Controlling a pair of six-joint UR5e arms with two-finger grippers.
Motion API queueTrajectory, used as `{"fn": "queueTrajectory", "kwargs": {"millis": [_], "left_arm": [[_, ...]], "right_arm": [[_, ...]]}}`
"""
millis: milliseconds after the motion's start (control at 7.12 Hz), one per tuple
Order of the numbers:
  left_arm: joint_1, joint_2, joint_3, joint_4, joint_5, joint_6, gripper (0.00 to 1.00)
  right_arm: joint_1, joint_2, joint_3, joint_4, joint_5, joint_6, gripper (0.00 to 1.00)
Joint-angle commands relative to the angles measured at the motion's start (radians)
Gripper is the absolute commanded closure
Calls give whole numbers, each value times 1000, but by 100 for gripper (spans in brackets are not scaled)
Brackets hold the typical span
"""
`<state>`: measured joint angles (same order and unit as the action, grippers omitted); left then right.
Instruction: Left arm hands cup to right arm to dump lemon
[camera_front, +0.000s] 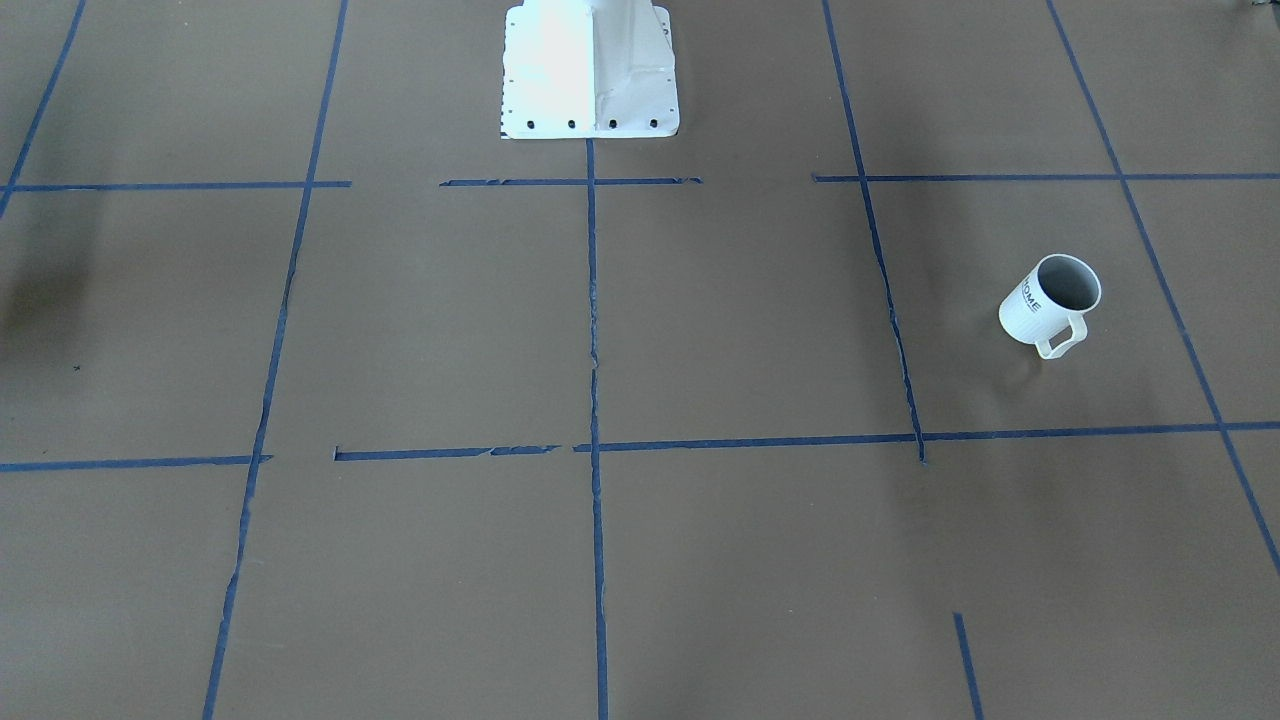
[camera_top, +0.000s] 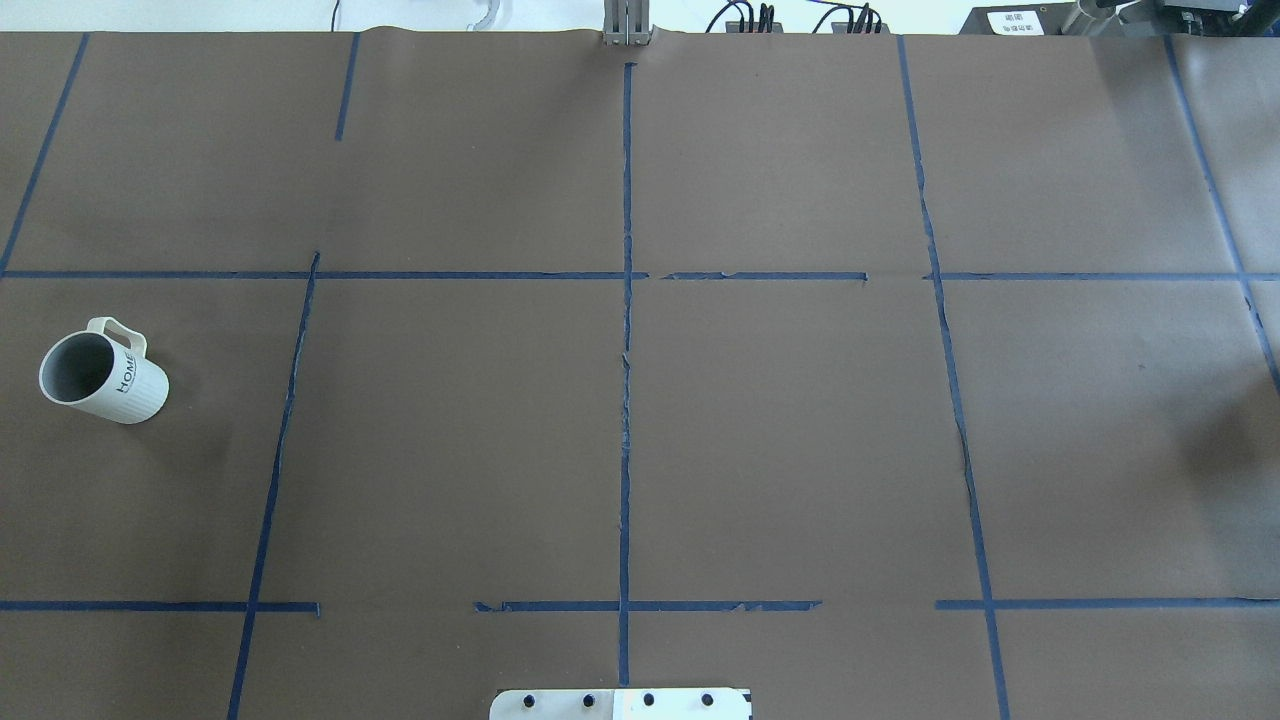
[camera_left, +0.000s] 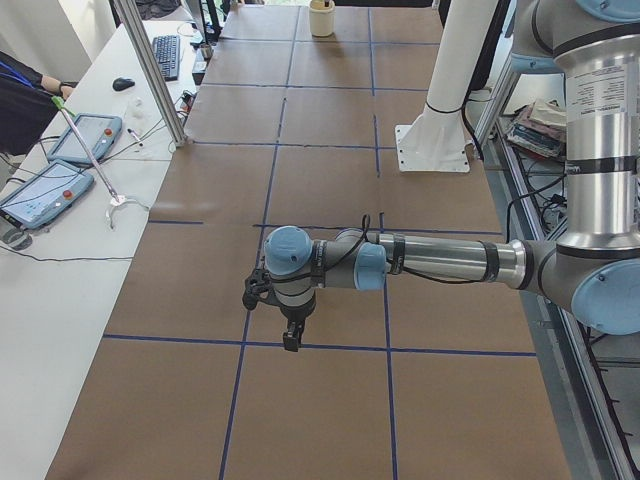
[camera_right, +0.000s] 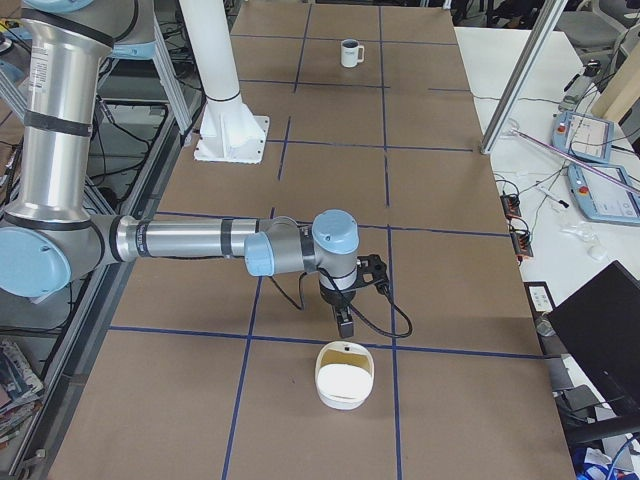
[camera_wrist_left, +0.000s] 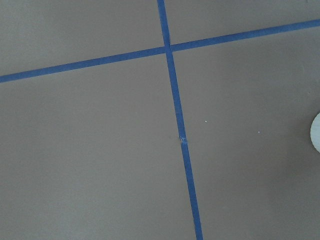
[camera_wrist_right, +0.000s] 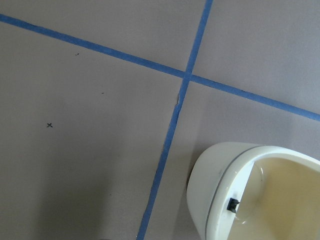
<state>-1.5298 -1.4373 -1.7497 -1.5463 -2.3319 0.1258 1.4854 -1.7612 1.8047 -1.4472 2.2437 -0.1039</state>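
I see the cup upright on the bench; I cannot tell whether the left hand or right hand is spread.

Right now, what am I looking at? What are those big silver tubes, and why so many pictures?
Those are two robot arms, silver with blue joints. Each ends in a two-finger gripper: the left gripper, the right gripper. Two pictures look down on the brown paper-covered table with blue tape lines, two look from its ends, two come from wrist cameras. A white ribbed mug marked HOME stands on the left arm's side. A cream round tub sits by the right gripper. Neither gripper seems to hold anything.
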Motion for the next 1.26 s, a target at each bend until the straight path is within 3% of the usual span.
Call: {"fn": "queueTrajectory", "kwargs": {"millis": [0,421,702,1124], "left_arm": [[3,-5,-14,0,-7,2,0],[7,-52,-17,-8,35,2,0],[5,-135,9,-151,33,3,0],[52,-107,-7,-178,32,-42,0]], "right_arm": [[1,-3,-13,90,69,4,0],[1,2,-16,103,83,6,0],[1,2,-8,110,89,33,0],[3,0,-10,123,93,35,0]]}}
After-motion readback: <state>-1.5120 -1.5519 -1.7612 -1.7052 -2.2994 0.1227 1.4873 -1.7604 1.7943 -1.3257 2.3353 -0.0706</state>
